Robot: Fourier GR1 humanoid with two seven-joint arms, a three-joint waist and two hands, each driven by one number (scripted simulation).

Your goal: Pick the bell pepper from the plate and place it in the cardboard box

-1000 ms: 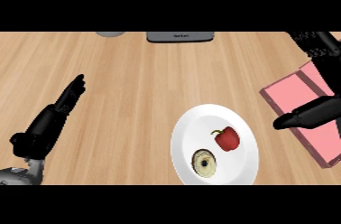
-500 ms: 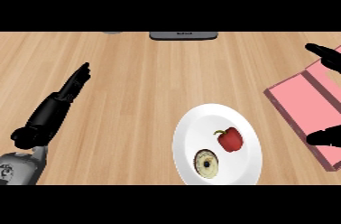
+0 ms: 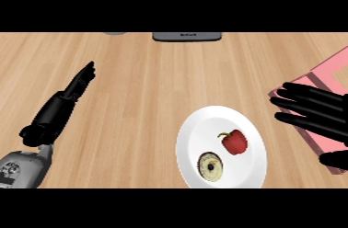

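Our right hand (image 3: 314,113) – fingers spread straight, holding nothing – hovered right of the plate (image 3: 197,135); bell pepper (image 3: 234,141) untouched; left hand (image 3: 65,105) straight-fingered at left.

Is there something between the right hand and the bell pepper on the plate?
Nothing visible. The right hand hovers open over the pink box, and only bare counter and white plate rim separate it from the bell pepper. The round item lies on the plate nearer the robot, off that path.

One white plate (image 3: 197,130) sits at lower center, carrying one red bell pepper (image 3: 234,142) and one round, ring-shaped item (image 3: 211,166). One pink box (image 3: 325,77) shows at the right edge, one dark grey object (image 3: 187,36) at top center. Two black hands appear: left hand (image 3: 58,110), right hand (image 3: 316,114).
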